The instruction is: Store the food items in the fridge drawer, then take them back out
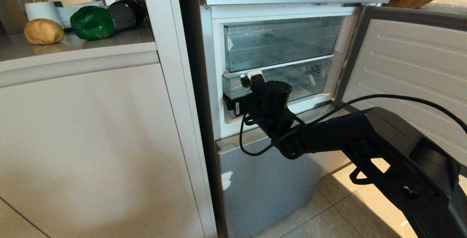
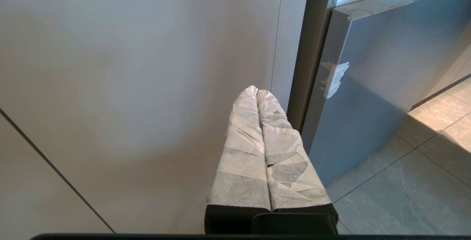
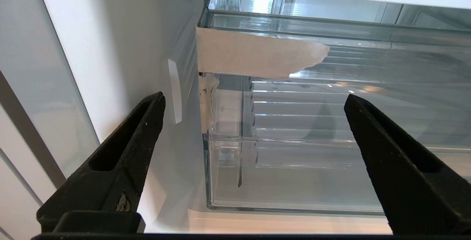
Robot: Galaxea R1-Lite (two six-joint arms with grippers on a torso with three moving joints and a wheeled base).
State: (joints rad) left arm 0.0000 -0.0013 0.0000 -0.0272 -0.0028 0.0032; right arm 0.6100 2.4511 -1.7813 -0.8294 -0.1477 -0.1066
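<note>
My right gripper (image 3: 254,102) is matt black; just ahead, a clear drawer (image 3: 294,173) with pale tape (image 3: 254,57). Far off — a golden-brown lump (image 1: 43,31), a glossy green pepper (image 1: 92,23) — on beige counter (image 1: 73,48).

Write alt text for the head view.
The right gripper, open and empty, reaches into the open fridge compartment at the lower clear drawer. The bread roll and green bell pepper sit on the counter at left.

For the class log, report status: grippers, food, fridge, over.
Right gripper open, at the lower clear drawer. Left gripper shut, parked by the cabinet. Bread roll and green pepper on counter. Nothing blocking.
</note>
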